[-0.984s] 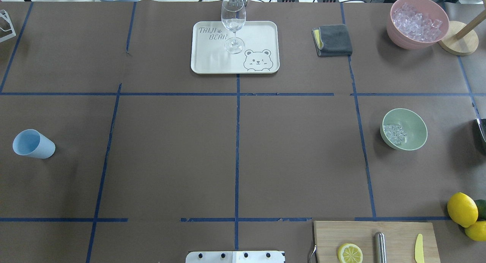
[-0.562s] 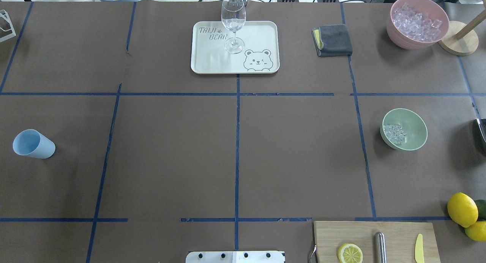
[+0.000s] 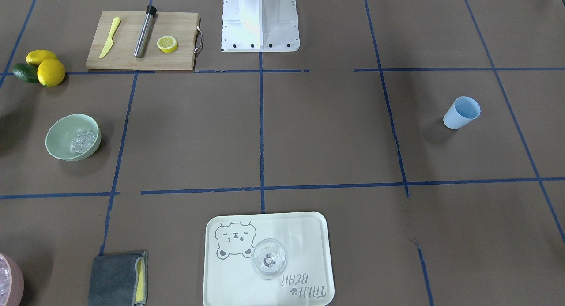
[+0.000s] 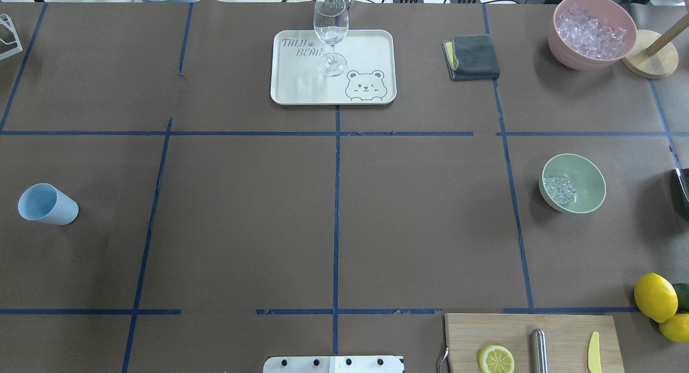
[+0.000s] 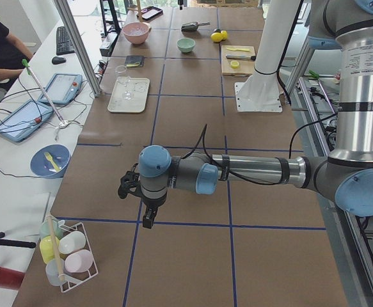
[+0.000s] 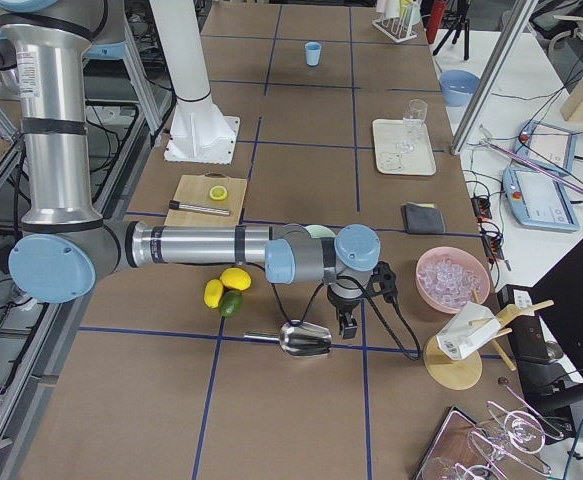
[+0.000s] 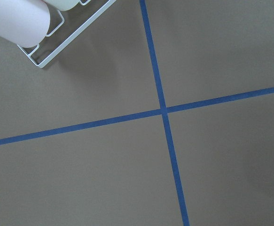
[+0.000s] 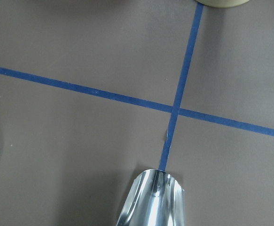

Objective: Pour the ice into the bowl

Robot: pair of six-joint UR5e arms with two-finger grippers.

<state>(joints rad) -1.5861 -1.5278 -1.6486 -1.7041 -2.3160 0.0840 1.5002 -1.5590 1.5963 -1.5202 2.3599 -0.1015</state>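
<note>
With ice [image 4: 560, 190] lying in the mint bowl [image 4: 588, 171] on the right, I judge the pour done, so my right gripper [image 6: 347, 326] hangs beside the scoop [image 6: 306, 339] lying on the table and my left gripper [image 5: 148, 219] hangs far left; both are open.

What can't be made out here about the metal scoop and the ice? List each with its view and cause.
1. Metal scoop: the right wrist view's bottom edge cuts off its handle.
2. Ice in the bowl: overhead, cubes too small to count.
</note>
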